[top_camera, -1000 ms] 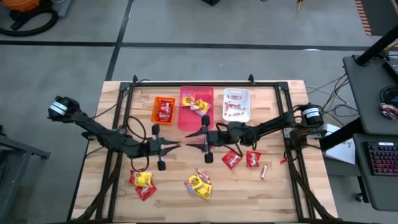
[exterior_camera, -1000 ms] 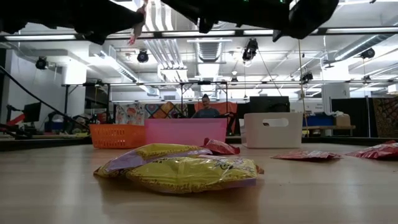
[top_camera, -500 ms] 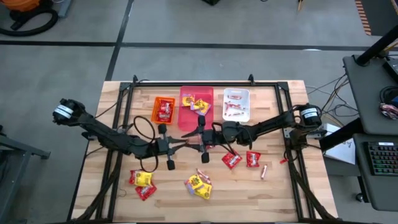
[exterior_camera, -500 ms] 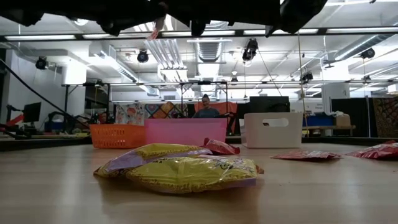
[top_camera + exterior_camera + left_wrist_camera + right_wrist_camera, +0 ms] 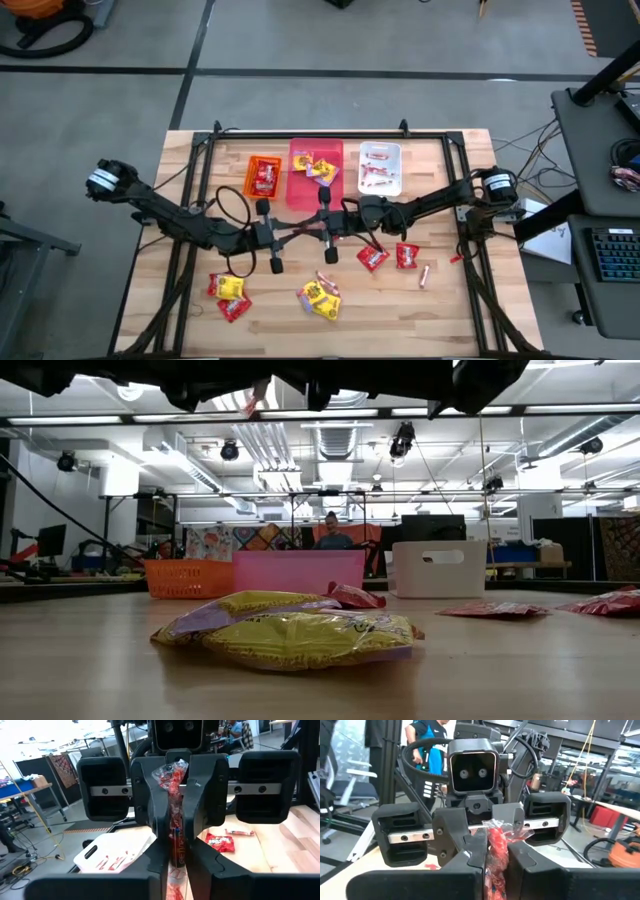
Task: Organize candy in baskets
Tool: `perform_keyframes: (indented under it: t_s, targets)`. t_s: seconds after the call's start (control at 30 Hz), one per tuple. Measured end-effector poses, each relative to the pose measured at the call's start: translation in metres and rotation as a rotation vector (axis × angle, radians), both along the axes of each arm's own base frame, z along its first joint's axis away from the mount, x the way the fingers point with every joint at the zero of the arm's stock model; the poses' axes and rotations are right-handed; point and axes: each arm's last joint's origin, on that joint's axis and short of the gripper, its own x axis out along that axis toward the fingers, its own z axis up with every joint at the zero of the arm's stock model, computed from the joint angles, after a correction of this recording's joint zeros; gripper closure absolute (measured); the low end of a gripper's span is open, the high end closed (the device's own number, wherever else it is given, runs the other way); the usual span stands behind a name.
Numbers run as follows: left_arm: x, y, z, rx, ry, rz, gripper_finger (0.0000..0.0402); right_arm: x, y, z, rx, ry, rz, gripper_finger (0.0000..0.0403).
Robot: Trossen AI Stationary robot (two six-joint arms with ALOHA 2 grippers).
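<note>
Above the table's middle my left gripper [image 5: 297, 231] and my right gripper [image 5: 313, 228] meet tip to tip. Both are shut on one thin red-and-white candy stick [image 5: 175, 795], which also shows high up in the low view [image 5: 258, 395]. At the far side stand the three baskets: orange [image 5: 250, 170], pink-red [image 5: 300, 190] and white [image 5: 396, 172], each with candy inside. Loose on the wood lie red packets [image 5: 372, 257], yellow packets [image 5: 320, 296] and a small stick [image 5: 424, 274]. My left gripper pinches the candy stick's lower part [image 5: 176, 851] between its two fingers, coming level from the table's left, with the fingers across the stick. The stick stands roughly upright, clear of the table. My right gripper pinches the same stick [image 5: 496, 851] between its two fingers, coming level from the table's right and facing the left gripper. The crinkled wrapper end [image 5: 496, 827] sticks up above the fingers. The stick is clear of the table.
More yellow and red packets [image 5: 230, 290] lie near the front left. A black metal frame [image 5: 310, 134] runs round the table's sides. People are in the room behind [image 5: 330, 532]. Bare wood lies between the baskets and the loose candy.
My left gripper has carried the candy stick toward the table's right edge, up to my right gripper, which has come a little toward it. The two now meet at the stick, which has stayed clear of the table.
</note>
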Motion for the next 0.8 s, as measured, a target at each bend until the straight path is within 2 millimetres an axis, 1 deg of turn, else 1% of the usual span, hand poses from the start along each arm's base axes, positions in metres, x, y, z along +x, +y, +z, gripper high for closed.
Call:
perform_keyframes:
  t_s: [0.27, 0.37, 0.43, 0.53, 0.63, 0.7, 0.8]
  targets:
    - [-0.001, 0.0, 0.001, -0.004, -0.001, 0.006, 0.0297, 0.0, -0.002, 0.001, 0.067, 0.011, 0.008, 0.0379]
    - [-0.002, 0.002, 0.0, 0.001, 0.018, 0.045, 0.0281, -0.002, -0.009, 0.006, 0.087, 0.014, -0.012, 0.0379]
    - [-0.004, 0.004, -0.002, -0.009, 0.043, 0.1, 0.0274, -0.005, -0.018, 0.01, 0.089, 0.051, -0.061, 0.0379]
    - [-0.007, 0.007, -0.004, -0.057, 0.063, 0.151, 0.0271, -0.014, -0.034, 0.015, 0.083, 0.168, -0.23, 0.0379]
    - [-0.011, 0.008, -0.005, -0.106, 0.086, 0.164, 0.027, -0.03, -0.06, 0.016, 0.046, 0.344, -0.496, 0.0379]
    - [-0.014, 0.01, -0.006, -0.135, 0.102, 0.17, 0.027, -0.044, -0.083, 0.011, 0.031, 0.487, -0.702, 0.0379]
    - [-0.016, 0.011, -0.007, -0.16, 0.116, 0.176, 0.027, -0.067, -0.117, -0.003, 0.111, 0.699, -0.892, 0.0379]
